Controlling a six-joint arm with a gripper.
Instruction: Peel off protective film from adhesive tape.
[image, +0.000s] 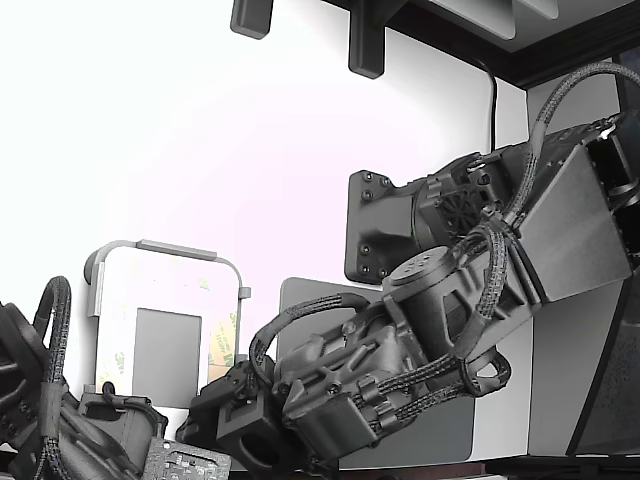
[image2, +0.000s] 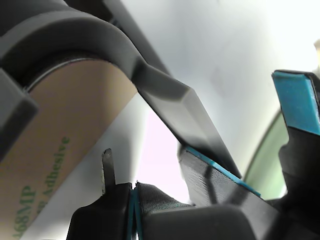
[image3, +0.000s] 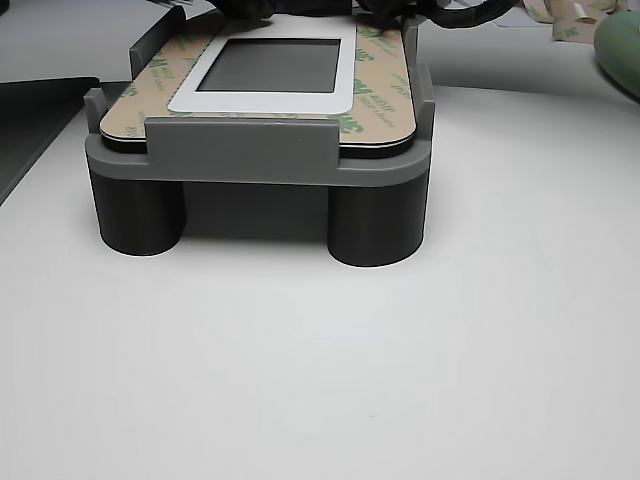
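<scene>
The protective film (image3: 385, 85) is a tan liner with green print. It lies flat around the white frame (image3: 262, 100) on the grey fixture (image3: 240, 150). In the wrist view the film (image2: 65, 165) fills the near side under a dark fixture lip. My gripper (image2: 257, 145) is beside it, its blue-padded fingers (image2: 295, 100) closed together. In the exterior view my gripper (image: 240, 425) hangs low, just off the fixture's (image: 165, 320) right side, where a strip of film (image: 222, 340) shows.
A second arm (image: 60, 420) with cables sits at the exterior view's lower left, near the fixture. A dark grey mat (image: 440, 430) lies under my arm. A small metal tab (image2: 107, 170) sticks up from my gripper's fingertip near the film.
</scene>
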